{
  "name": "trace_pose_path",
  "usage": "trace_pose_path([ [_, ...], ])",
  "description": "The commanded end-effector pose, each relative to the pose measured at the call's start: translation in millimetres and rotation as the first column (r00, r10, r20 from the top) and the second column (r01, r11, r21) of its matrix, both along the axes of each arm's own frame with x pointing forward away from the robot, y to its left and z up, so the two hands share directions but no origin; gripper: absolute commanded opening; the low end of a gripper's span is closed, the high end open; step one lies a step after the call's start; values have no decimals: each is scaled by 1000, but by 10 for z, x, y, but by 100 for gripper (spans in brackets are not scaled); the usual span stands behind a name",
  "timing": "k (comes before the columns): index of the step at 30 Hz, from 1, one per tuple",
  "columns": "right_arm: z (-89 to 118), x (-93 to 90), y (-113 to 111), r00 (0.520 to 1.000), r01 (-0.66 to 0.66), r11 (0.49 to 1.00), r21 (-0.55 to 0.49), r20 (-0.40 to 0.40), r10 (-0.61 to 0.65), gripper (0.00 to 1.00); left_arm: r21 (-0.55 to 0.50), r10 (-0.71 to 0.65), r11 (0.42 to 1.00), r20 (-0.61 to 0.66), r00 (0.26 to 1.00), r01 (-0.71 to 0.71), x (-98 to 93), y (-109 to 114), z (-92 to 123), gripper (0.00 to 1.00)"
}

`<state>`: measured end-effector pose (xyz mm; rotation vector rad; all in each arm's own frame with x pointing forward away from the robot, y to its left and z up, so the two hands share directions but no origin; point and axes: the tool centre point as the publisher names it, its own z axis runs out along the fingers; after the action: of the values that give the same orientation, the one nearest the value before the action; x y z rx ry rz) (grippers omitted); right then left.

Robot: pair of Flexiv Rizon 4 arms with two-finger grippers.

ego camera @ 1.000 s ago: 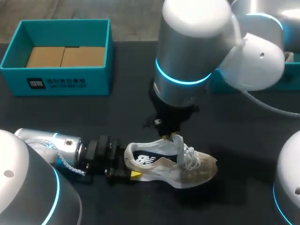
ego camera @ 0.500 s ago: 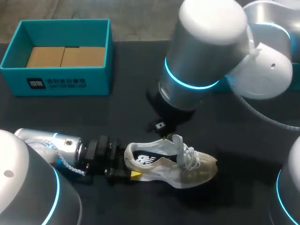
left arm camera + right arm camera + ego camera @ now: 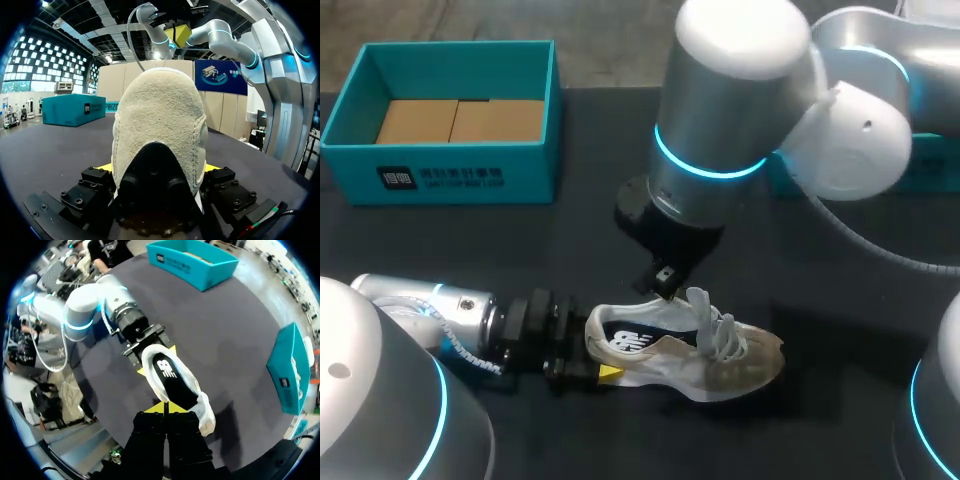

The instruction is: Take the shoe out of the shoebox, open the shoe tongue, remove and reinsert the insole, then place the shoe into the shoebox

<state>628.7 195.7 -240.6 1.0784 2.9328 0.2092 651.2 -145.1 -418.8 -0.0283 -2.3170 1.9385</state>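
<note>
Shoe point(image 3: 692, 352), pale beige, upright, laced

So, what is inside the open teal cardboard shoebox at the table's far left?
Inside the teal cardboard shoebox lie two flat brown cardboard pieces side by side; the white and beige shoe is outside it. Whatever lies under the pieces is covered.

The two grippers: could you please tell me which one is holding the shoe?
The left gripper, shut on the heel of the shoe from both sides. The right gripper is shut above the shoe, holding nothing.
</note>
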Motion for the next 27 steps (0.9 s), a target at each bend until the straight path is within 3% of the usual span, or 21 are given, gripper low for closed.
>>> trace_pose_path([
  [1, -98, 17, 206, 995, -100, 991, -90, -26, 98, 0, 2, -2, 1000, -1, 1000, 2, 3, 21, -25, 0],
  [15, -98, 17, 206, 995, -100, 991, -90, -26, 98, 0, 2, -2, 1000, -1, 1000, 2, 3, 21, -25, 0],
  [19, -258, 86, 327, 986, -162, 975, -155, 1, 164, 0, 2, -2, 1000, -1, 1000, 2, 3, 21, -25, 0],
  [27, -607, 128, 352, 980, -200, 973, -118, -15, 200, 0, 2, -2, 1000, -1, 1000, 2, 3, 21, -25, 0],
])
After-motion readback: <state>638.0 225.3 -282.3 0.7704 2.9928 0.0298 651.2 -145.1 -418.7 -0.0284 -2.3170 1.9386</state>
